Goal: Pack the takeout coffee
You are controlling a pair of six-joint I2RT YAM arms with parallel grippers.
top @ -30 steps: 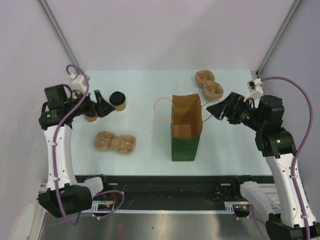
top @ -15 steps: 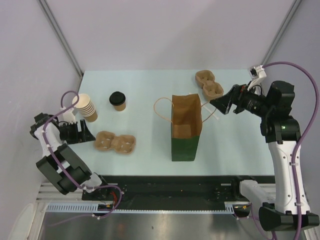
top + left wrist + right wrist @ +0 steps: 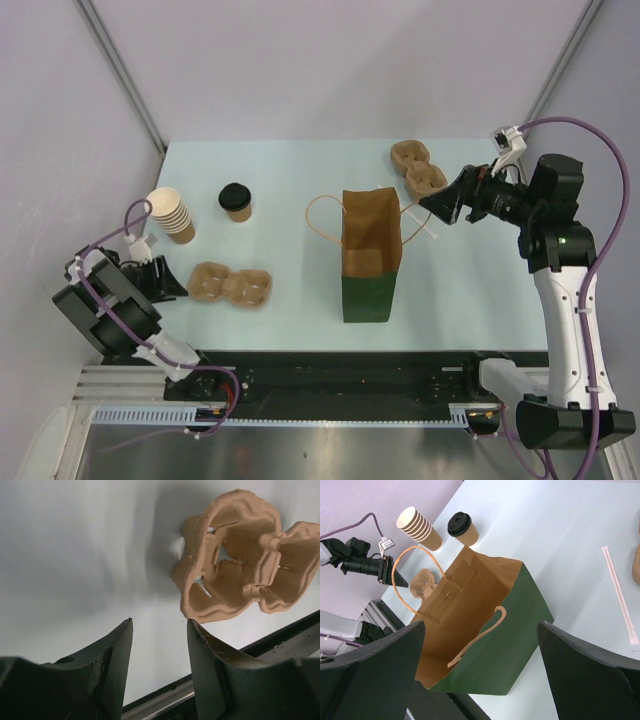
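Pale-blue table (image 3: 300, 170): carries everything.
paper bag (image 3: 372, 270): upright, mouth open, centre, green side near.
right gripper (image 3: 428, 207): jaws wide, empty, just right of bag rim.
left gripper (image 3: 160, 622): narrow gap, empty, low at near-left edge.
near carrier (image 3: 230, 285): just right of left gripper.
far carrier (image 3: 418, 168): far right.
cup stack (image 3: 172, 215): far left.
takeout coffee (image 3: 236, 201): upright, lidded, far left, between cup stack and bag, untouched.
straw (image 3: 619, 594): flat, right of bag.

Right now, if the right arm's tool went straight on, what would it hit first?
Probably the paper bag: the right tool points at its open mouth, which fills the middle of its wrist view. Depth is unclear, so it could catch the rim or go inside.
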